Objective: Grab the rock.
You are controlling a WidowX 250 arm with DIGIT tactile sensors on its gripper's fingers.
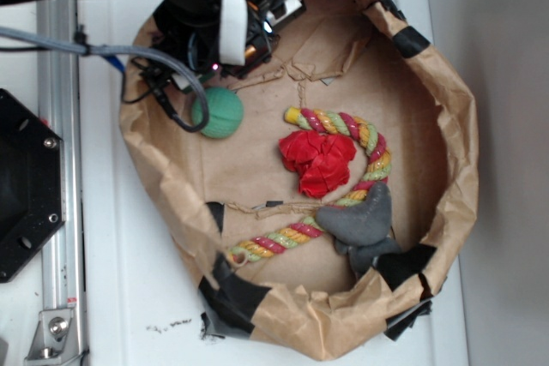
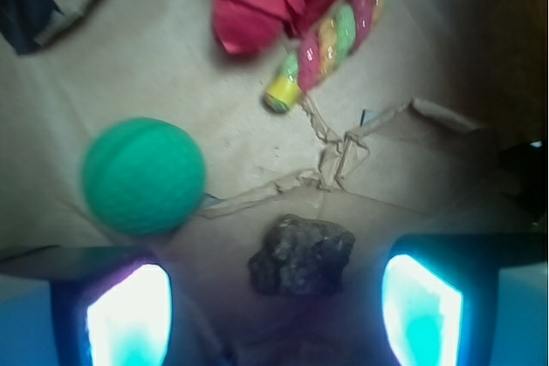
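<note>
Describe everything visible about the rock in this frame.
The rock is a small, dark brown, rough and jagged lump with lighter flecks. It lies on the brown paper floor of the bin, between the open gripper fingers, touching neither. The green ball sits apart to its left. In the exterior view the arm hides it.

White tabletop [image 1: 137, 297] beside a grey wall [image 1: 502, 40].

No text, label, brand, number or sign can be read in either view. The small dark marks on the white table [image 1: 171, 326] near the paper basket [image 1: 455, 169] are too tiny to make out.
</note>
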